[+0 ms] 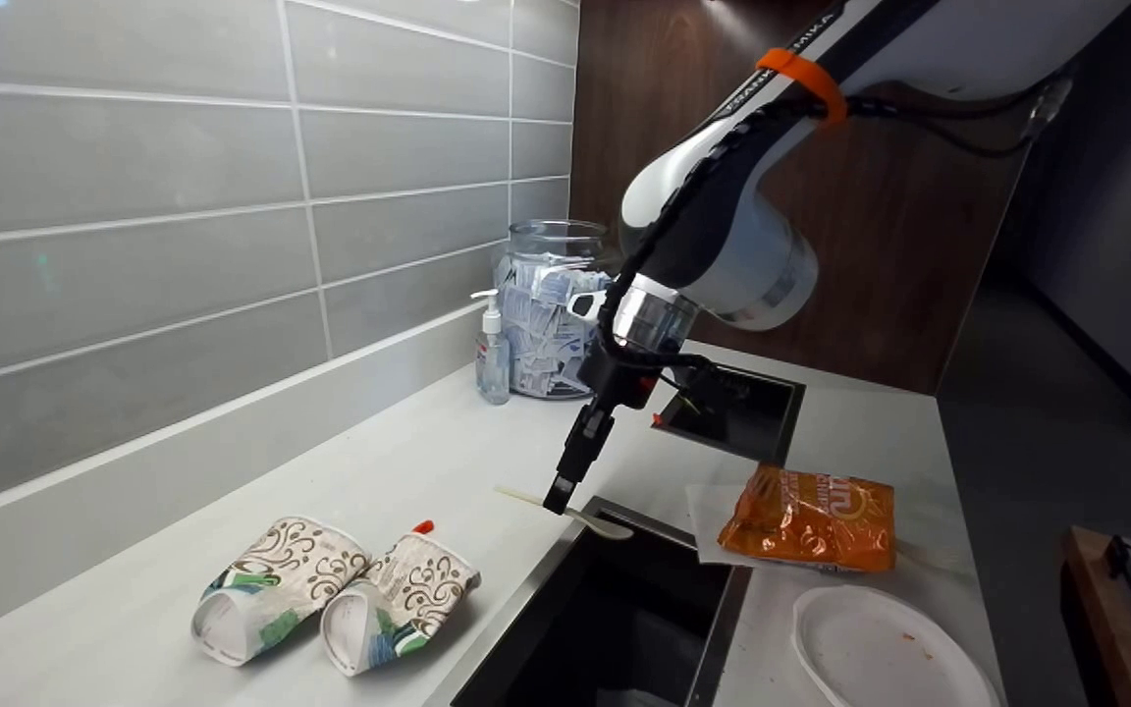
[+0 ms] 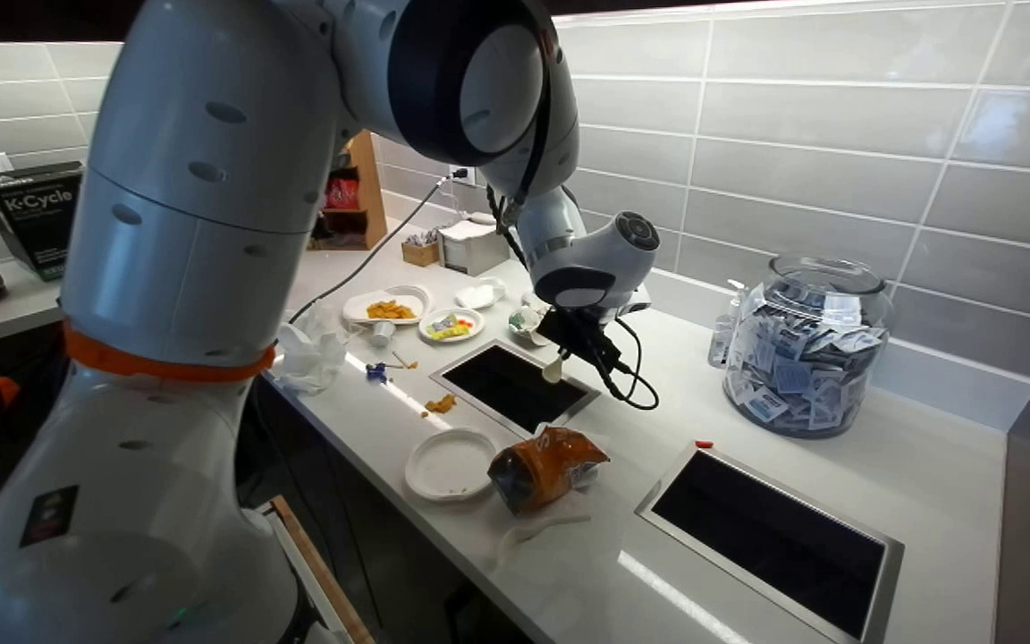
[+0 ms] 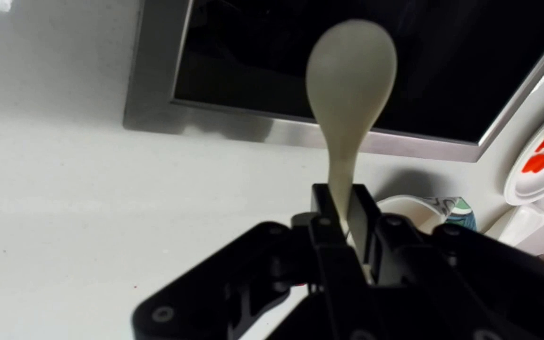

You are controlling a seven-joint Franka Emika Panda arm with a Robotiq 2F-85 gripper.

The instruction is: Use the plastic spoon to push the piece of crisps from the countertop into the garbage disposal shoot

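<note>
In an exterior view, the pale countertop (image 1: 408, 471) runs along a grey tiled wall (image 1: 134, 285). The dark opening (image 1: 615, 609) beside an orange bag (image 1: 816, 520) has two paper cups (image 1: 281, 589) on its wall side and a plate (image 1: 885, 648) — cut off at the bottom — on its opposite side. In an exterior view, crisps (image 2: 440, 404) lie just beside that opening, a glass jar (image 2: 810, 358) well apart from it; the arm (image 2: 184, 313) blocks part of the countertop. In the wrist view, the gripper (image 3: 340, 198) pinches the plastic spoon (image 3: 347, 104), bowl over the opening — much of the handle is hidden.
</note>
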